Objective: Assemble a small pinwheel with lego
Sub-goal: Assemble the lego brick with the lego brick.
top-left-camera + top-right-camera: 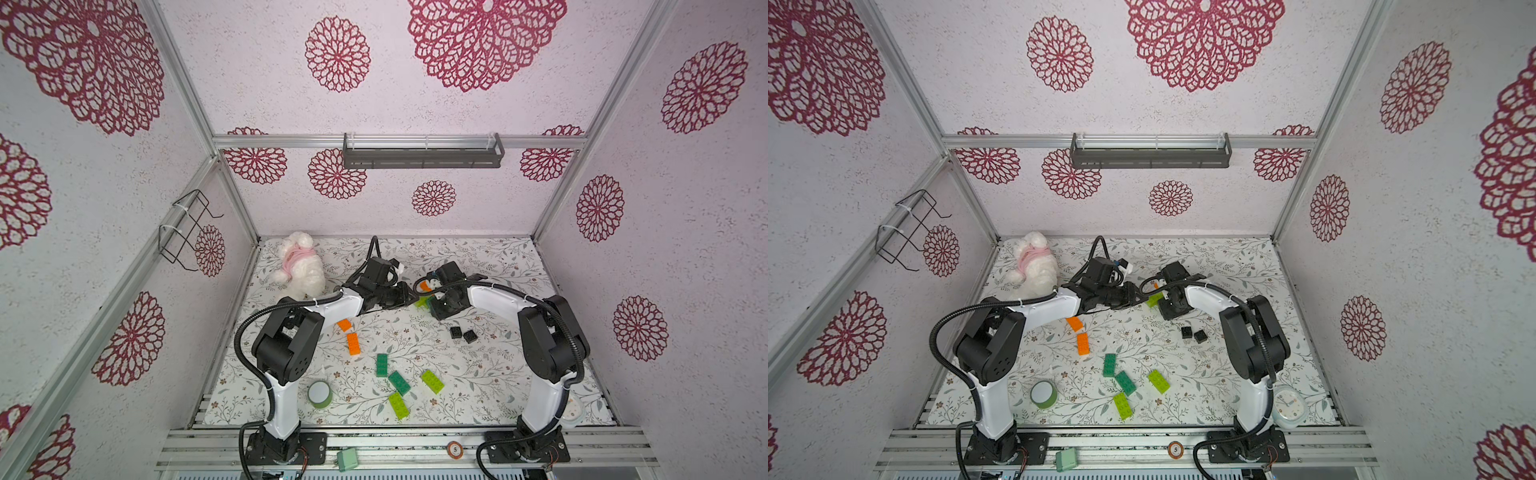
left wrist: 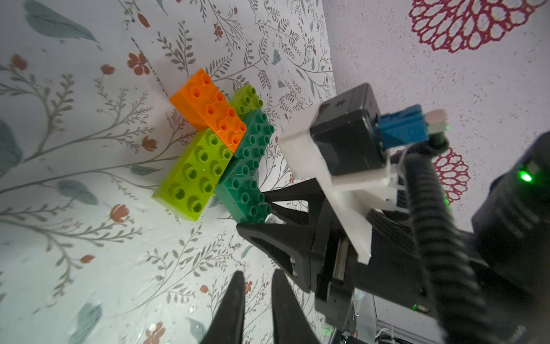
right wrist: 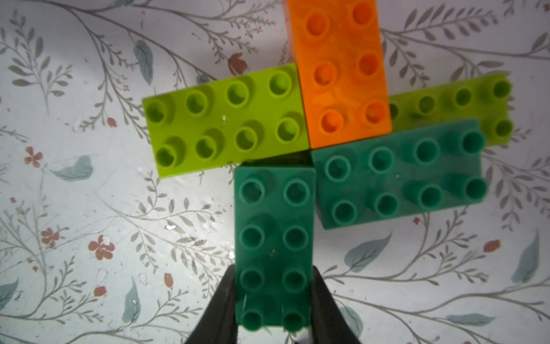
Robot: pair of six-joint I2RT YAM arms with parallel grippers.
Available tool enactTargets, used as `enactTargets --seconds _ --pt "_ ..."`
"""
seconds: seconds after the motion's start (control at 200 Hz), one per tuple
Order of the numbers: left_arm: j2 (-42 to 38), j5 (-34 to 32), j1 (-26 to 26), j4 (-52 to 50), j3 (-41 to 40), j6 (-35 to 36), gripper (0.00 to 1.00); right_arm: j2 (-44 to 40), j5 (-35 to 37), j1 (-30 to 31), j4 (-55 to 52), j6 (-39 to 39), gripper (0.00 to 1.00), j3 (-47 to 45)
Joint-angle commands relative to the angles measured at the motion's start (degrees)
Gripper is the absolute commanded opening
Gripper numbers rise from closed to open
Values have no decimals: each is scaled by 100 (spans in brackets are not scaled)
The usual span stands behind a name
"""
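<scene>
- The right gripper (image 3: 273, 272) clamps the near end of a dark green brick (image 3: 273, 226), with one black finger (image 3: 214, 312) pressed to each long side.
- The held brick, studs up, forms one arm of a half-built pinwheel (image 2: 214, 149) on the flowered table (image 3: 74, 208). Its far end meets a lime brick (image 3: 226, 119), an orange brick (image 3: 342, 74) and a second dark green brick (image 3: 398, 175). Another lime piece (image 3: 494, 104) pokes out from beneath.
- The left gripper (image 2: 258, 277) sits just beside the right one. Its fingers are drawn close with a narrow gap and grasp nothing.
- In both top views the pinwheel lies toward the back middle of the table, between the two grippers and largely hidden by them.
- Nearer the front lie loose orange bricks (image 1: 353, 344), loose dark green bricks (image 1: 382, 365), loose lime bricks (image 1: 432, 381) and two small black bricks (image 1: 456, 332).
- A green tape roll (image 1: 319, 393) stands near the left arm's base, and a white plush toy (image 1: 299, 266) sits at the back left corner.
</scene>
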Motion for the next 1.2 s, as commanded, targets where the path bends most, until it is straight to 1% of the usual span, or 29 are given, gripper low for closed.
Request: enactTargets --seconds 0.0,0.105,0.235,0.33,0.385,0.43,0.616,0.881,1.041,1.191 --pt "332 -122 -152 638 241 -571 15 103 75 -29 -115 -129 12 173" --pt "557 -355 -196 897 363 -928 12 163 71 -25 -124 -143 11 206" --pt "796 -558 -247 863 579 -1010 11 182 53 -31 -154 -134 11 252" --pt "962 -500 -275 1001 705 -1070 11 174 88 -31 -159 -135 11 259" --pt "1043 -418 -284 1473 647 -1286 12 176 104 -26 -159 -141 11 262" --pt "1119 -438 -283 1582 684 -1408 12 184 104 -31 -159 -137 11 255" --pt "1345 -607 -341 1254 929 -1371 11 237 123 -31 -201 -126 11 312" --pt "1608 -848 -401 452 1167 -1135 11 299 150 -30 -268 -143 11 376" --pt "1649 -1169 -403 36 1165 -1031 10 300 200 -30 -282 -135 11 351" --pt "1806 -1228 -360 -110 1169 -1100 11 352 185 -31 -251 -126 11 319"
